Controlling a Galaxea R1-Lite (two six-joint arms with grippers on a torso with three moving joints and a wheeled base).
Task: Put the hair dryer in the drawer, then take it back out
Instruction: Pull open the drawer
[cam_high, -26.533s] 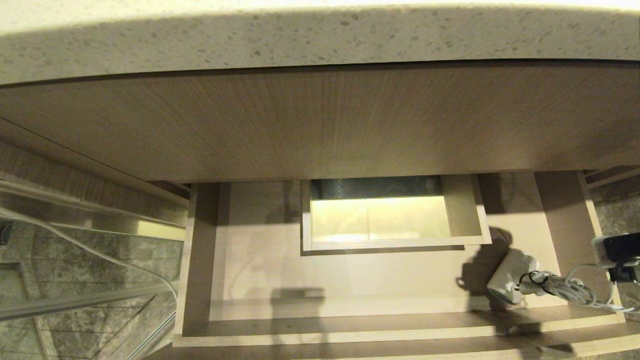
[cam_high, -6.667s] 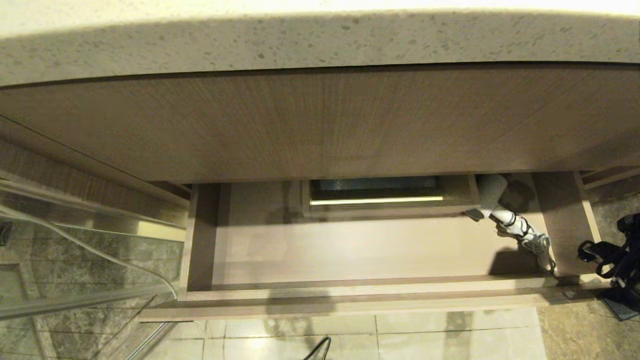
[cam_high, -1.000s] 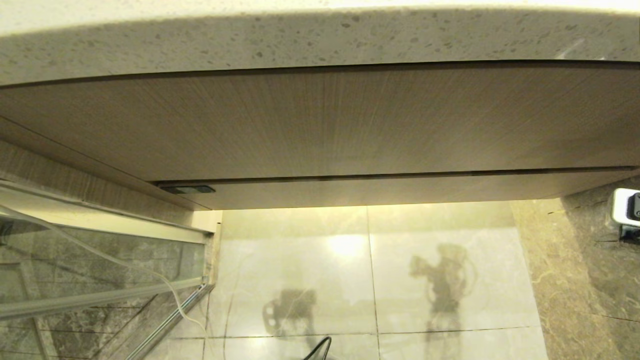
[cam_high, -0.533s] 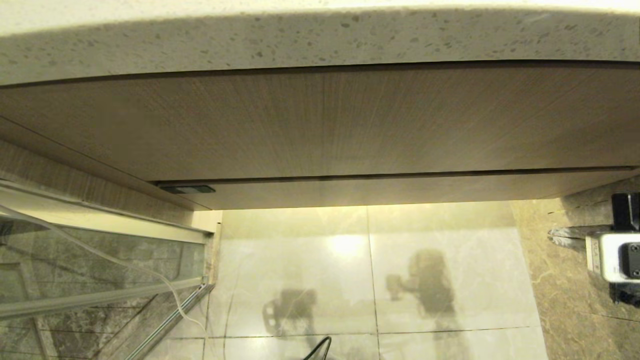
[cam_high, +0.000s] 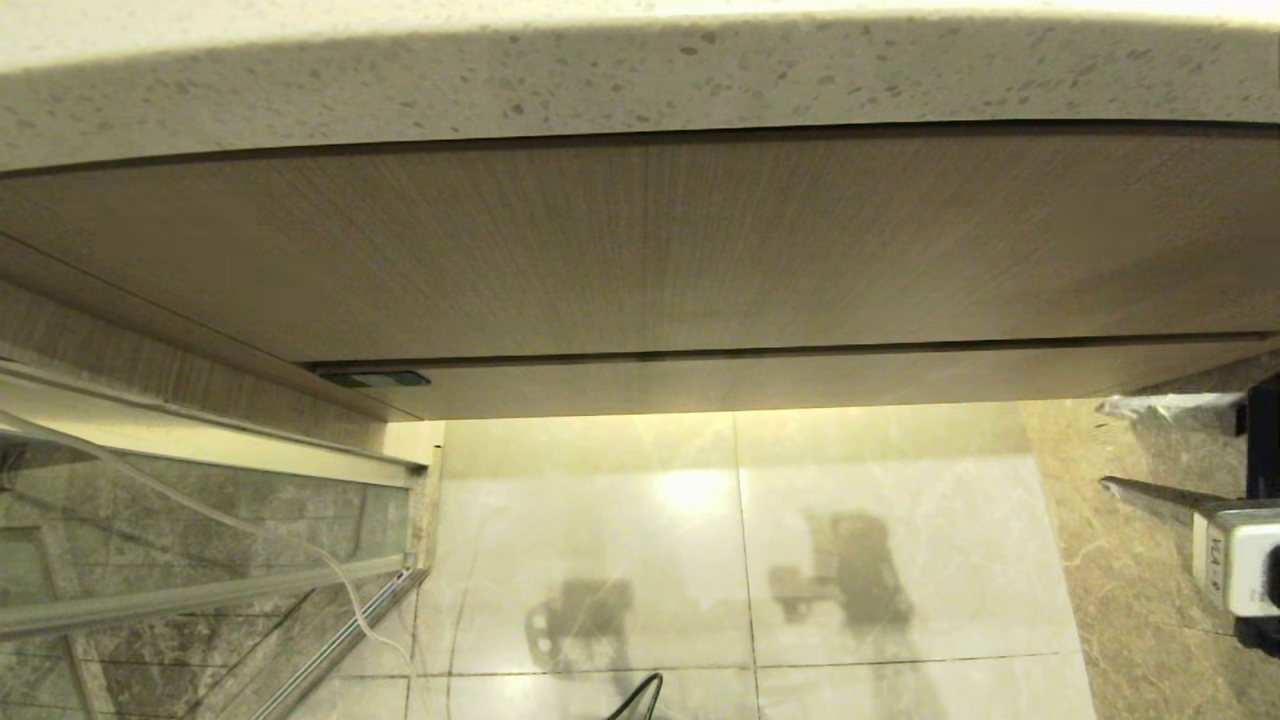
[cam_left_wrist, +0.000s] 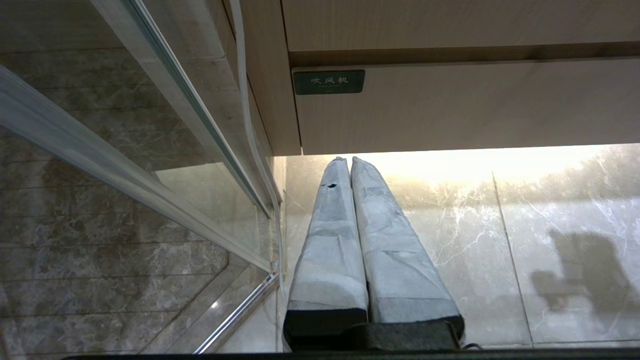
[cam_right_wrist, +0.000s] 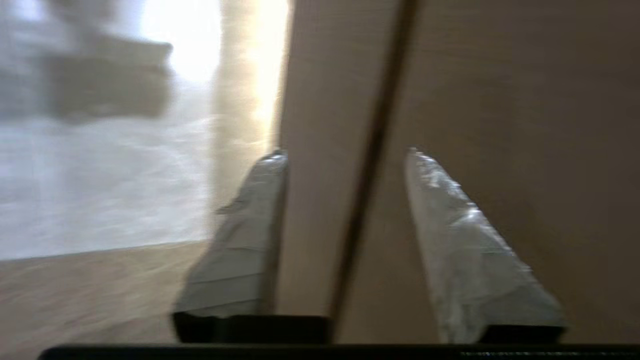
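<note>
Now the right gripper (cam_right_wrist: 345, 155) hangs spread before the closed drawer (cam_high: 800, 380); left gripper (cam_left_wrist: 347, 160) pressed together.

One drawer (cam_high: 760, 385), closed; one taller panel (cam_high: 640, 250); one countertop (cam_high: 640, 85); two grippers: left gripper (cam_left_wrist: 345, 162), right gripper (cam_right_wrist: 345, 155).

Matt wood-grain drawer (cam_high: 760, 380), speckled stone counter (cam_high: 640, 85), glossy marble floor (cam_high: 700, 540).

Pale wood-grain drawer (cam_high: 760, 385) (speckled cream countertop (cam_high: 600, 80)), grey-wrapped right tool (cam_right_wrist: 345, 155)
</note>
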